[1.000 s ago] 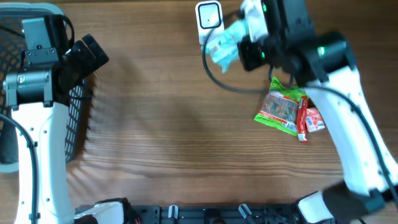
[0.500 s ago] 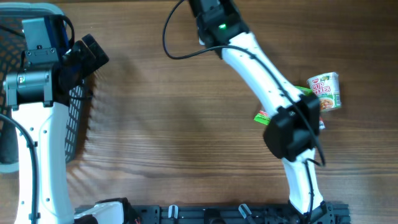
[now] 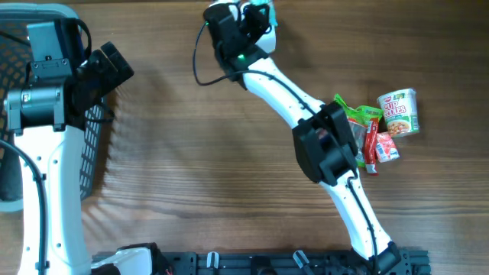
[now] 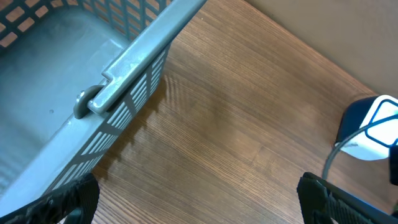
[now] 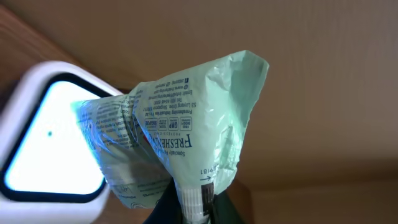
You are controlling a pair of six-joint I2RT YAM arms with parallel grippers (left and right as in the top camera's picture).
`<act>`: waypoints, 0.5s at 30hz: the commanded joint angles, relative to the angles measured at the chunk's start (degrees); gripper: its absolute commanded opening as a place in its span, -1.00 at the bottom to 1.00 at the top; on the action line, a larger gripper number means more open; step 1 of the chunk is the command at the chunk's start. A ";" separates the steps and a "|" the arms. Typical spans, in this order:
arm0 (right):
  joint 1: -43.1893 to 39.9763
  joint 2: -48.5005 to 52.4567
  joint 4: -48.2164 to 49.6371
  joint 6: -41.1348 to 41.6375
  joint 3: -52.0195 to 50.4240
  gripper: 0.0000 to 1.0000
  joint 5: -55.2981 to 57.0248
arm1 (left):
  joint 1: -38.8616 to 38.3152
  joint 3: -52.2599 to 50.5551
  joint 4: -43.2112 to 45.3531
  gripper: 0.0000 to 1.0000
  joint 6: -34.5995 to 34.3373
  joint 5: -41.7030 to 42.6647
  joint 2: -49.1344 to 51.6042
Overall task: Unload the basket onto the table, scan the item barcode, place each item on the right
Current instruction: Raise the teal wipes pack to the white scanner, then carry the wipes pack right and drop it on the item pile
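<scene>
overhead: right tool (image 3: 243,21) at the worktop's (image 3: 191,168) far edge. left tool (image 3: 107,67) sits by the basket (image 3: 95,141).
left wrist: left tool spread wide, empty. scanner (image 4: 372,124) lies ahead.
right wrist: right tool pressed together, pinching the pale green packet (image 5: 186,137) by its bottom seam, just in front of the scanner window.
judgement: what looks like the barcode (image 5: 198,198) sits low by the seam, facing the camera. turn the wrist so it faces the window, keep the film flat, hold steady.

Illumination even, diffuse, bright. Basket (image 3: 92,145) casts soft slatted shadows on the counter (image 3: 199,176) beside the left tool (image 3: 113,67). At the right tool (image 5: 191,210), pouch (image 5: 186,124) print is sharp; scanner (image 5: 50,143) window behind it glares white and out of focus
</scene>
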 commanded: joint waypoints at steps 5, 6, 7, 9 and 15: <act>-0.17 0.87 2.80 -0.55 0.50 -0.91 7.06 | 0.37 0.52 0.11 1.00 0.48 0.07 -0.42; -0.50 0.87 3.17 -0.24 0.50 -0.91 7.91 | 0.37 0.52 0.11 1.00 0.48 0.07 -0.42; -0.74 0.87 3.13 0.26 0.50 -0.91 8.79 | 0.37 0.52 0.11 1.00 0.48 0.09 -0.42; -0.83 0.87 1.51 5.16 0.50 -0.91 9.90 | 0.37 0.52 0.11 1.00 0.48 0.09 -0.42; -1.11 -0.98 -2.05 7.04 0.52 -0.92 7.63 | 0.37 0.52 0.11 1.00 0.48 0.09 -0.42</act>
